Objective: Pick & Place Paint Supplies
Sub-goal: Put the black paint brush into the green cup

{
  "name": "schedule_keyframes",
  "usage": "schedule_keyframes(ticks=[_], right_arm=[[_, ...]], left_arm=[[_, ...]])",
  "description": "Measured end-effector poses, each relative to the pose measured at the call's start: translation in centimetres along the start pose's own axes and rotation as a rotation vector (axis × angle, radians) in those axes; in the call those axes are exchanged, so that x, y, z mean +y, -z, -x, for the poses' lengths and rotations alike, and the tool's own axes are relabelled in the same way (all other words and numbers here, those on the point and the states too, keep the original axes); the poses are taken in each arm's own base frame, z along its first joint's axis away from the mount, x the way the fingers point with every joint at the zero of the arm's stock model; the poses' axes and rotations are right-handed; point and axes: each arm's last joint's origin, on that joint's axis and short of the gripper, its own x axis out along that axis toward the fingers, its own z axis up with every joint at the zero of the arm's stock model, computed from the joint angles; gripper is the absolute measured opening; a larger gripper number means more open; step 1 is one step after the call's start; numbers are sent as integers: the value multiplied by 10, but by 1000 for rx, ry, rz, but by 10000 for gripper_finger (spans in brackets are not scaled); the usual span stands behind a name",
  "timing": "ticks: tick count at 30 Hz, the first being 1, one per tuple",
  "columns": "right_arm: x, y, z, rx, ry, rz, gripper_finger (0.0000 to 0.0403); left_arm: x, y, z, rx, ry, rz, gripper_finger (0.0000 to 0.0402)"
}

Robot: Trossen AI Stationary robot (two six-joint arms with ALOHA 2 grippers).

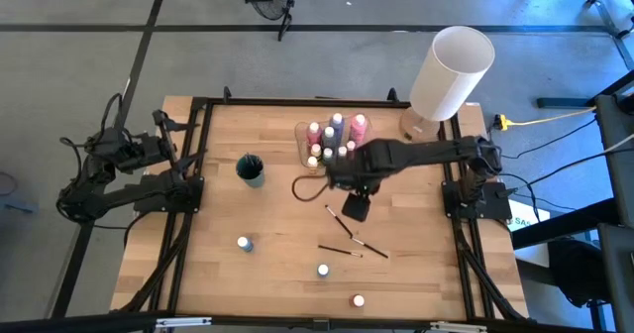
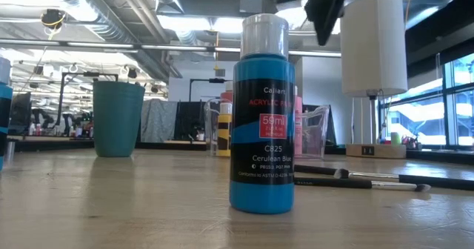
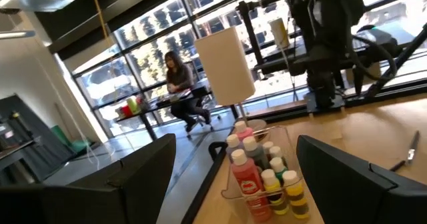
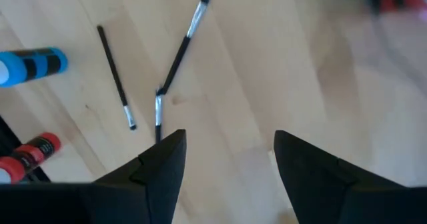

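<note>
Overhead, we see the right gripper (image 1: 355, 208) hovering just in front of the clear bin (image 1: 309, 147) of bottles (image 1: 336, 126), above 3 brushes (image 1: 353, 243); 3 loose bottles (image 1: 244, 243) lie farther out from the bin. A teal cup (image 1: 251, 168) stands left of the bin, the lamp (image 1: 451, 73) to its right. The left gripper (image 1: 188, 163) waits at the table's left edge.

Table level, we see a blue bottle (image 2: 262, 115) upright, the bin (image 2: 315, 130) behind it.

Left wrist: its fingers (image 3: 127, 177) stand wide apart, empty, facing the bin (image 3: 263, 174).

Right wrist: its fingers (image 4: 157, 167) are parted, holding nothing, over the brushes (image 4: 180, 51).
</note>
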Motion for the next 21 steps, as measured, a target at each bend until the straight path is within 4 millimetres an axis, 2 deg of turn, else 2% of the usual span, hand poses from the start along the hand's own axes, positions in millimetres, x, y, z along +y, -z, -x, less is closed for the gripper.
schedule_keyframes(ticks=[5, 12, 21], right_arm=[[23, 16, -14, 30, 10, -109, 229], [61, 36, -35, 10, -57, -144, 228], [83, 48, -68, -46, -112, -194, 211]], left_arm=[[-1, 0, 0, -8, 21, 0, 308], [-1, 0, 0, -8, 21, 0, 308], [-1, 1, 0, 2, 23, -18, 308]])
